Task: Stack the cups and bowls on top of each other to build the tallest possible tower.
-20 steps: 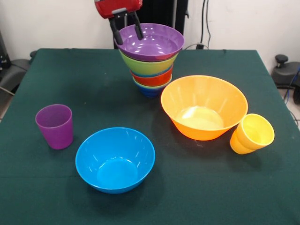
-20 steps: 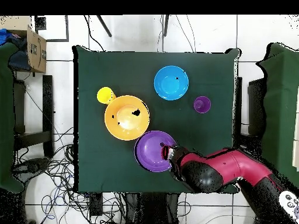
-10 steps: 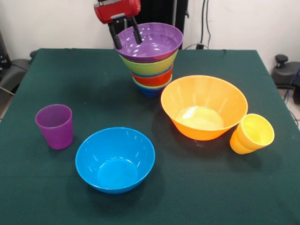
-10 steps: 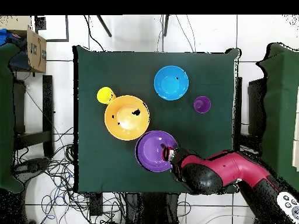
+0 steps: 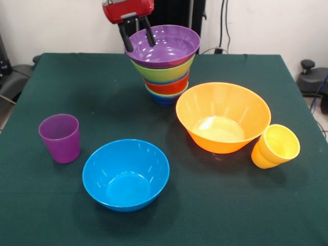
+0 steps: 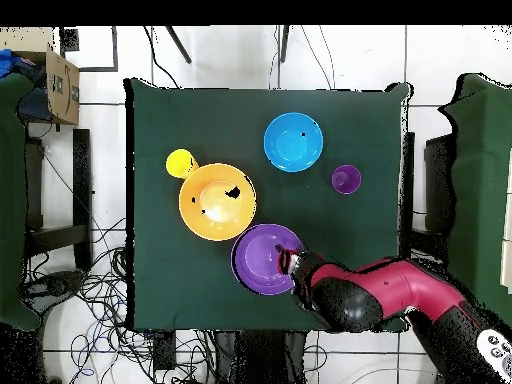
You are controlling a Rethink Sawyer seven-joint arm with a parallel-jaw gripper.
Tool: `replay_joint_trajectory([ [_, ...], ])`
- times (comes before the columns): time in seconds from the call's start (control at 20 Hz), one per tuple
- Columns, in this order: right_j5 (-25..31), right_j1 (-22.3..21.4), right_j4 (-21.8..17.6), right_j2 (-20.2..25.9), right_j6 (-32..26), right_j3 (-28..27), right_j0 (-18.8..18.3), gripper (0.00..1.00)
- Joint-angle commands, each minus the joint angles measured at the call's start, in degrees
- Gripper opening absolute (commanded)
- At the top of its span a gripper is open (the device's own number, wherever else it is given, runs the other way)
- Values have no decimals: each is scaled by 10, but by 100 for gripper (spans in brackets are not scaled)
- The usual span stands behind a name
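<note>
Where the green table reaches its far middle stands the tower, 1 pile of nested bowls leaning slightly left. From the bottom it holds: a dark blue bowl on the cloth, a light green rim just above it, a red-orange bowl, a green bowl, and the wide shallow purple bowl on top. The top bowl's interior is bare.

The gripper hangs from its red housing at the top bowl's left rim. Both dark fingers sit inside the rim, the jaws fully open. In the overhead view the arm covers that edge of the purple bowl.

Loose items, all upright and holding nothing:
- 1 large orange bowl, right of centre, near the tower but apart from it.
- 1 yellow cup, tilted, just beside the orange bowl's near right side; in the overhead view the 2 rims look to meet.
- 1 large blue bowl, near centre-left, standing clear.
- 1 purple cup, left, near the blue bowl and apart from it.
</note>
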Motion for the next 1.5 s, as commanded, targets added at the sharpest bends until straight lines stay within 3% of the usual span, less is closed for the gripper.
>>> replay_joint_trajectory([
  [0.05,51,-33,38,14,-56,-7,30,100],
  [0.7,86,-89,95,11,-73,-27,56,100],
  [0.9,105,-99,91,-7,-78,-58,74,100],
  [1.5,174,-72,47,-57,-104,-188,146,100],
])
